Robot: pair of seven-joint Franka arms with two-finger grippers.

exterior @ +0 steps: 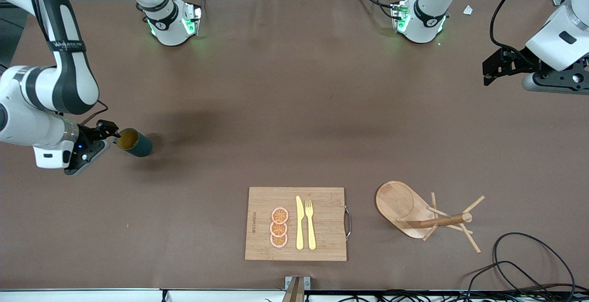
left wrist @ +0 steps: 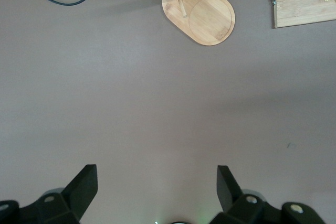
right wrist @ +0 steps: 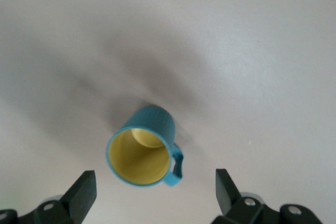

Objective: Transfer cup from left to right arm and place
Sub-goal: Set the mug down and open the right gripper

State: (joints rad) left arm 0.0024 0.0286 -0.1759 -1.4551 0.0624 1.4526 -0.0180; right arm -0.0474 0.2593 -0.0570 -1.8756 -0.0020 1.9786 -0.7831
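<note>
The cup (right wrist: 143, 148) stands on the table (right wrist: 252, 66) below the right tool (right wrist: 155, 195), whose fingers (right wrist: 83, 191) are spread.

In the front view the right arm (exterior: 41, 104) runs off the picture's edge, and the right gripper (exterior: 108, 131) is mostly masked by its own wrist housing. The cup (exterior: 133, 142) shows its yellow mouth there, but only a bit of its handle can be seen. The left gripper (exterior: 499, 68) shows only as a dark shape, its arm cut by the edge. In both wrist views only the finger tips (right wrist: 84, 192) show; the rest is cut off. A small white scrap (exterior: 468, 10) near the left arm's base is perhaps paper. The cable (exterior: 529, 265) leaves the frame.
</note>
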